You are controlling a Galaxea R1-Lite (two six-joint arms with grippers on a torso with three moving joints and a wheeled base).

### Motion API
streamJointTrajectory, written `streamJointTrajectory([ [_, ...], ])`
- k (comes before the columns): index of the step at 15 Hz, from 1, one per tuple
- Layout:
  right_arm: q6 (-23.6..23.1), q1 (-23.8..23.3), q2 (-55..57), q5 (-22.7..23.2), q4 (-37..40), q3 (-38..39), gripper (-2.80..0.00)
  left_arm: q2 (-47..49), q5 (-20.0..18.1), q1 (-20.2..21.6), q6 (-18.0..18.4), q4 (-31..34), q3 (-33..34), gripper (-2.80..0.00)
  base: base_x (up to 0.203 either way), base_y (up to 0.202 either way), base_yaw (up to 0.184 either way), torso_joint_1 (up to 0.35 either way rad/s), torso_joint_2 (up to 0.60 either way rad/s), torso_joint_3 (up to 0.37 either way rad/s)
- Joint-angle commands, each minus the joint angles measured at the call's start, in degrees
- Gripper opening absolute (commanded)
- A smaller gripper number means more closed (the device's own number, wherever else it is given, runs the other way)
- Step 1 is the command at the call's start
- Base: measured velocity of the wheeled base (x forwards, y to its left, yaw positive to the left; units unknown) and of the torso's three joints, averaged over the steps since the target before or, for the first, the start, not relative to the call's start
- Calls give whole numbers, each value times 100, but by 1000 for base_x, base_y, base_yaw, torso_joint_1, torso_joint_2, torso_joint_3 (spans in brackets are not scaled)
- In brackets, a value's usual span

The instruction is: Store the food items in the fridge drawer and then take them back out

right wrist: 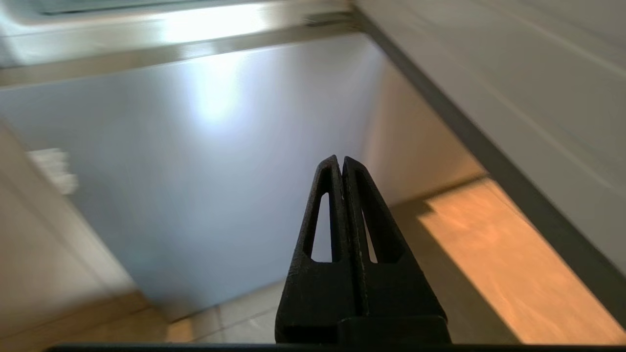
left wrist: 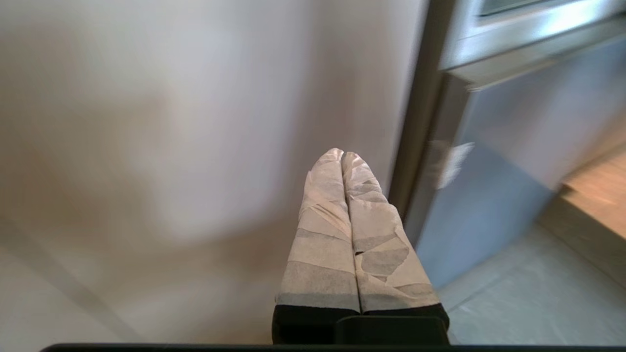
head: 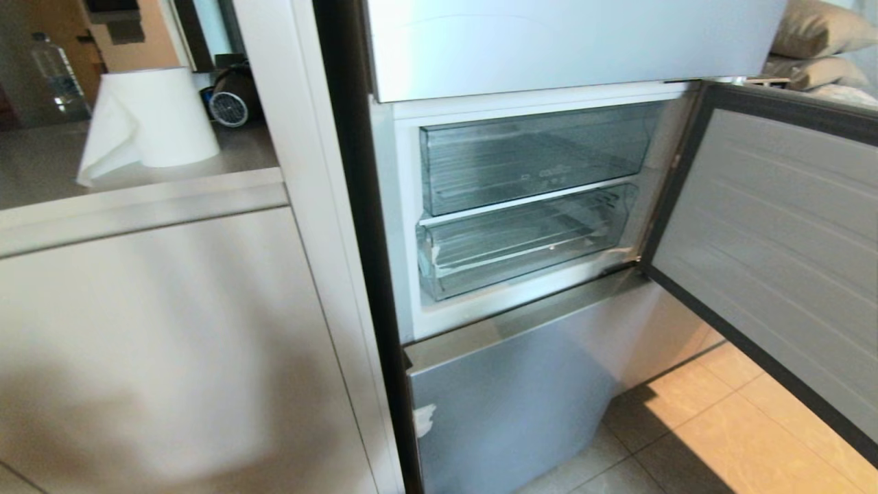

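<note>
From the head camera I saw the fridge's middle door [head: 775, 261] swung wide open to the right. Inside stood two clear bins, one over the other: the upper bin [head: 535, 154] and, just under it, the fridge drawer [head: 525, 240], pushed in, with its ribbed floor and curled front lip showing. I could see no fruit in the drawer or anywhere else in this view. Below the compartment was the pale-blue bottom panel [head: 507, 405], with tiled floor [head: 713, 425] at its foot. To the left, a table [head: 137, 178] carried a roll of white paper [head: 161, 116], with a water bottle [head: 58, 72] near the table's far left corner. Neither arm showed here.

Through the left wrist camera, the left pincer [left wrist: 342, 155] was clenched, its tape-wrapped fingers [left wrist: 323, 234] pressed together and holding nothing. It hung low before a plain white cabinet front [left wrist: 171, 146], beside the fridge's dark edge.

Through the right wrist camera, the right pincer [right wrist: 340, 160] was likewise clenched and held nothing, its black fingers [right wrist: 313, 274] meeting at the tips. It pointed at the blue bottom panel [right wrist: 220, 171], with the open door's edge [right wrist: 489, 146] alongside.
</note>
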Motion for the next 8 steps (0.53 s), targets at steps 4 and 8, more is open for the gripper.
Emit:
streamJointTrajectory([
  [4,-11,5,5,4,-1,0,-280,-2,1,-2,2,0,0,-280,1,-8,175,1,3,2],
  [8,-2,-1,5,4,-1,0,-280,-2,1,-2,2,0,0,-280,2,-8,170,2,5,4],
])
